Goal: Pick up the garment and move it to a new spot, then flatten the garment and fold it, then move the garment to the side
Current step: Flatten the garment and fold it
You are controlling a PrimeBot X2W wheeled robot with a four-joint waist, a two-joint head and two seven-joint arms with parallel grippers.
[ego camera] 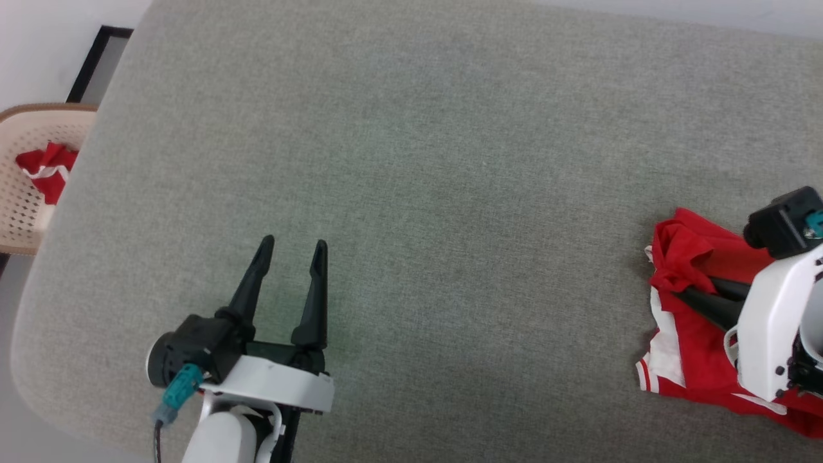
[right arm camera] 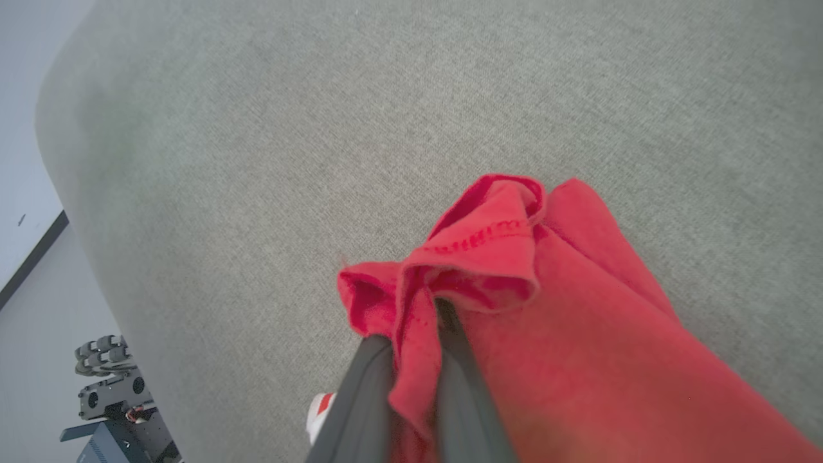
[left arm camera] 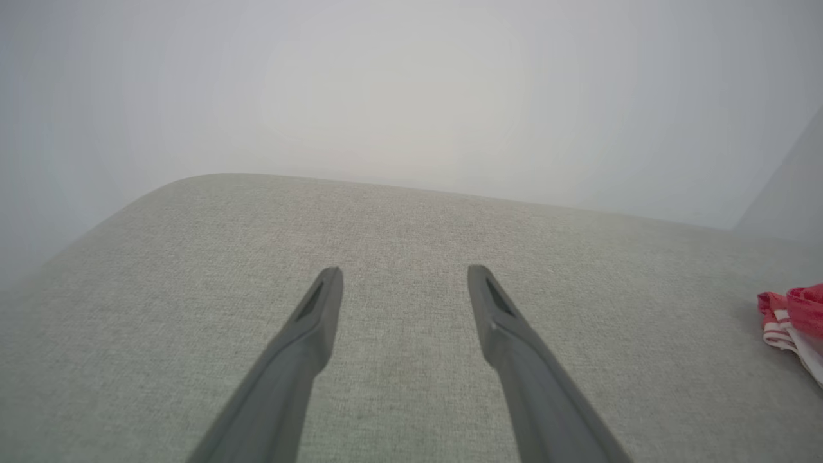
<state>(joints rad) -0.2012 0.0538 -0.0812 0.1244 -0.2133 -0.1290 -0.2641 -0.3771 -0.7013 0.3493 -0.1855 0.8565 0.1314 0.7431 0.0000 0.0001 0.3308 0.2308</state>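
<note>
At the far left of my head view, a beige basket [ego camera: 18, 215] holds a red-and-white cloth bundle [ego camera: 45, 170]. Lower left, my left claw [ego camera: 294, 243] hovers spread over the grey worktop [ego camera: 450, 161]. At the right edge the garment [ego camera: 688, 347] lies crumpled, with my right claw [right arm camera: 411, 325] pinching a red fold of it.

left gripper [ego camera: 294, 242] fingers spread wide, pointing forward; right gripper [right arm camera: 411, 328] clamped on the garment [right arm camera: 578, 334]
</note>
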